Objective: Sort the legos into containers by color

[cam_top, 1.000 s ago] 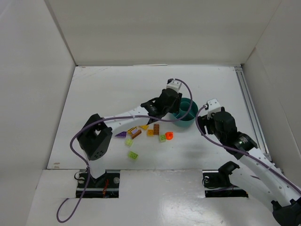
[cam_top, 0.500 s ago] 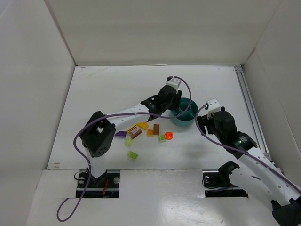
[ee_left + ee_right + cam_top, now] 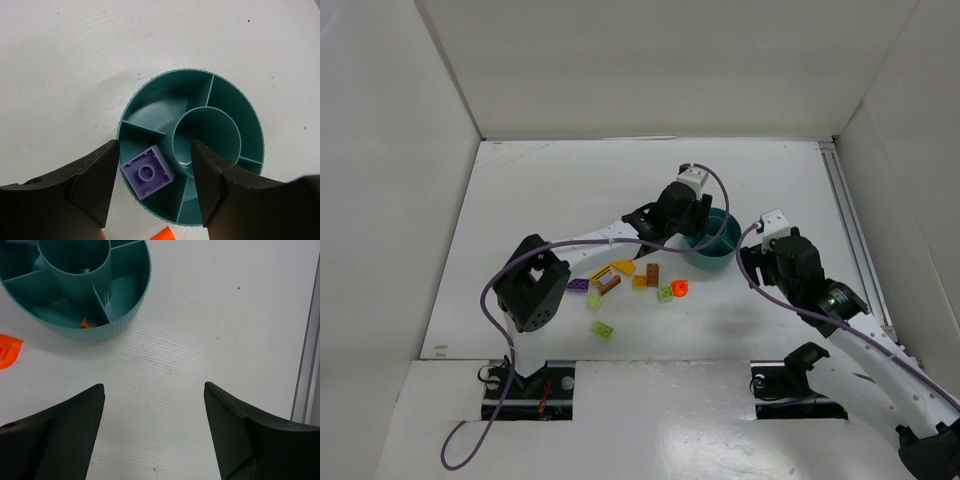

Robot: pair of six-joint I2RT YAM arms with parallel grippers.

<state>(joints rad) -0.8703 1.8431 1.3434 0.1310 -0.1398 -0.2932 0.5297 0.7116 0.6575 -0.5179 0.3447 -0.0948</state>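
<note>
Over the teal bowl (image 3: pixel 240 115), left end effector (image 3: pixel 154 146) parted, gripping nothing — purple lego (image 3: pixel 146 172) loose beneath. Looks light, rigid, slick — pinch flat sides.

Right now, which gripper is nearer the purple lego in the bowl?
Left. The left gripper is right above the purple lego, which shows between its open jaws. The right gripper is off to the side of the bowl, over the table.
</note>
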